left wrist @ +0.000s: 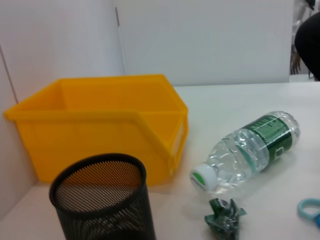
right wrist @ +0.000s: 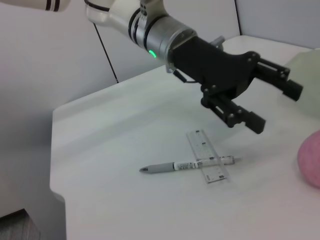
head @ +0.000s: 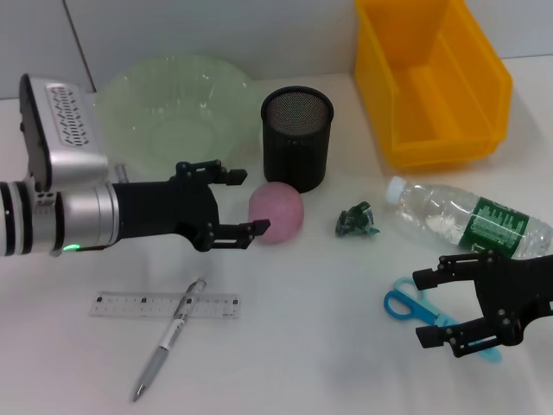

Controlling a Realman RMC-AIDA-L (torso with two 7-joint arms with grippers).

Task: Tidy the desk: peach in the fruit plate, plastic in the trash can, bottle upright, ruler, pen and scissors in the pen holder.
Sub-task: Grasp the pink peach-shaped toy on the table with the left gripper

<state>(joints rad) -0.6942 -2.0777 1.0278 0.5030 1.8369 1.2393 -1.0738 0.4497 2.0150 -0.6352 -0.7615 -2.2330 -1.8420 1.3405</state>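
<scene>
The left gripper [head: 249, 201] hovers with jaws apart just beside the peach [head: 276, 213], not touching it. The peach lies on the bench [head: 311, 346] in front of the pen holder [head: 296, 137]. The right gripper [head: 425, 307] hangs with jaws apart over the scissors [head: 399, 303].

On the bench [head: 328, 380], the peach [head: 276, 213] sits just before the pen holder [head: 297, 138] — fruit plate [head: 173, 108] to their left, bin [head: 430, 82] to the right. The pen [head: 168, 338] lies across the ruler [head: 164, 305] at front left; the bottle [head: 467, 220] lies on its side behind the scissors [head: 406, 307] — plastic scrap [head: 357, 220] between bottle and peach.
</scene>
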